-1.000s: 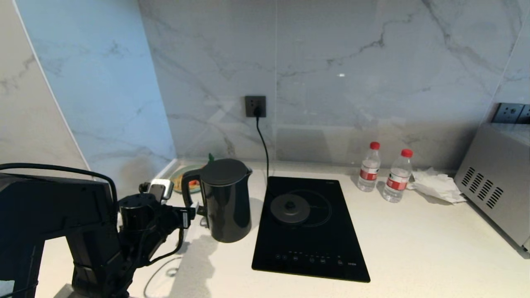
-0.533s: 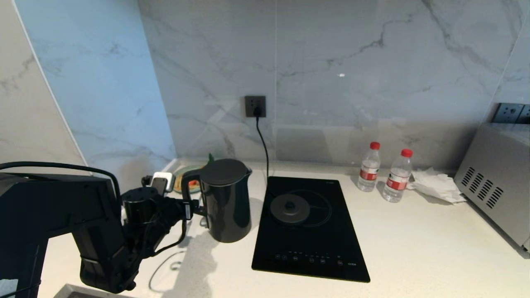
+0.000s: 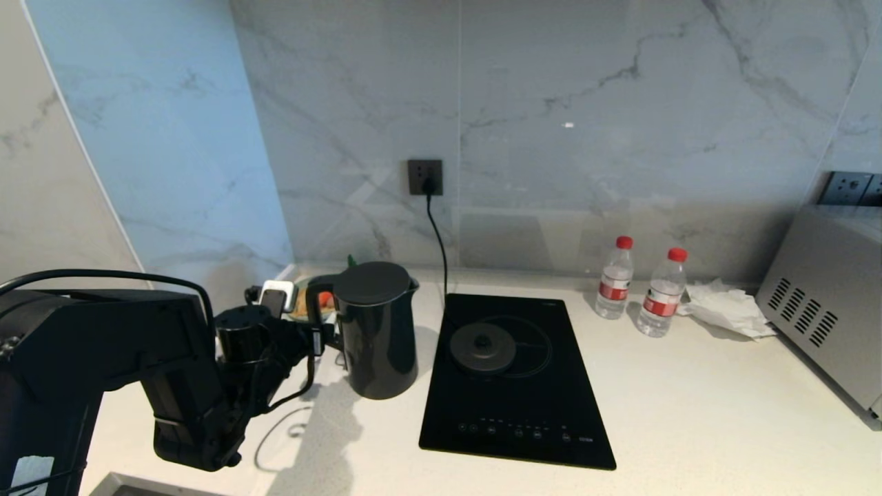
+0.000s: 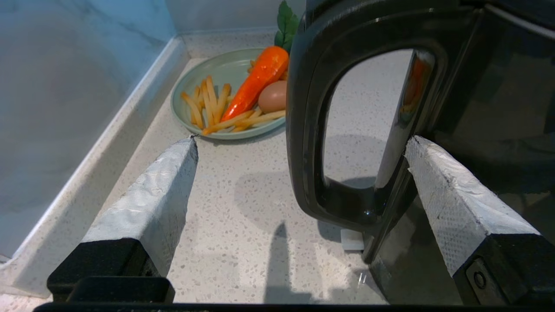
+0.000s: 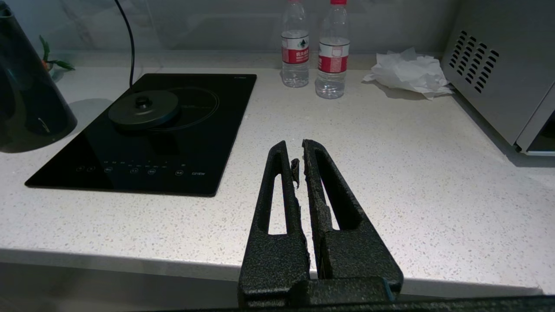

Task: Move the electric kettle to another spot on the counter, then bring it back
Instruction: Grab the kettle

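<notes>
The electric kettle (image 3: 377, 331), a glossy black jug, stands upright on the white counter (image 3: 689, 399) just left of the cooktop. My left gripper (image 3: 324, 341) is level at its loop handle (image 3: 311, 310). In the left wrist view the left gripper (image 4: 301, 138) is open wide. The handle (image 4: 303, 130) stands between the two padded fingers (image 4: 164, 182), with a gap to each pad. One finger lies along the kettle's body (image 4: 498, 108). My right gripper (image 5: 295, 145) is shut with nothing in it, at the counter's front edge, and the kettle (image 5: 26, 99) is far off to its side.
A black cooktop (image 3: 517, 413) carries the kettle's round base disc (image 3: 482, 346), corded to a wall socket (image 3: 424, 176). A green plate of food (image 4: 217, 78) sits in the corner behind the handle. Two water bottles (image 3: 614, 279), crumpled tissue (image 3: 727, 306) and a silver appliance (image 3: 827, 303) stand at the right.
My left arm has moved forward and brought its gripper up to the kettle's handle. The kettle has shifted slightly back; the base disc and the right arm have not moved.
</notes>
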Robot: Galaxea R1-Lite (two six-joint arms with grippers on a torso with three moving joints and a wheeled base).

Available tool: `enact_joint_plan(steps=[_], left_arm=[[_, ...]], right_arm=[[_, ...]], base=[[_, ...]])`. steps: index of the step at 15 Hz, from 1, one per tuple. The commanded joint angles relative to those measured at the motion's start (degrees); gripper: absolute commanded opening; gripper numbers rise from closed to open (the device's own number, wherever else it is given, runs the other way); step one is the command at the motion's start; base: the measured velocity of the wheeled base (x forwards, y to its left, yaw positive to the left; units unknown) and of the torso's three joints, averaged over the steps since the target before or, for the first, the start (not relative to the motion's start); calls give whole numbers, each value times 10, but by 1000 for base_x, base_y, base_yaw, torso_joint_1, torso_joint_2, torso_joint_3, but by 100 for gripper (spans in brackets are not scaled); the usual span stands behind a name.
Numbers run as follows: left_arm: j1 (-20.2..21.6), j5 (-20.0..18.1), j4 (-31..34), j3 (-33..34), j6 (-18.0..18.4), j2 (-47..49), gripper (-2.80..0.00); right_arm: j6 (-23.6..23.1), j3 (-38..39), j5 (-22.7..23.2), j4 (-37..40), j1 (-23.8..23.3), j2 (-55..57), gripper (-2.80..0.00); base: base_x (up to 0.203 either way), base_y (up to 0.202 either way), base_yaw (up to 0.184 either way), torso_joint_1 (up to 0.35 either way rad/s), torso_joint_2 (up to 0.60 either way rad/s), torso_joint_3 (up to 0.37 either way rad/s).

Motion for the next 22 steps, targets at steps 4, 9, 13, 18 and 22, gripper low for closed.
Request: enact_joint_plan(steps=[4, 9, 13, 18, 22], left_arm=[[24, -12, -5, -7, 4, 7, 0], [40, -24, -5, -29, 12, 14, 0], [45, -25, -5, -39, 13, 15, 0], [20, -24, -5, -72, 13, 37, 0], [13, -20, -2, -104, 12, 53, 0]], right_arm=[[0, 0, 0, 0, 0, 0, -280], [0, 0, 0, 0, 0, 0, -280], [0, 0, 0, 0, 0, 0, -280], [0, 0, 0, 0, 0, 0, -280], [0, 0, 0, 0, 0, 0, -280]], base=[[0, 0, 0, 0, 0, 0], [0, 0, 0, 0, 0, 0], [0, 0, 0, 0, 0, 0], [0, 0, 0, 0, 0, 0], [0, 0, 0, 0, 0, 0]])
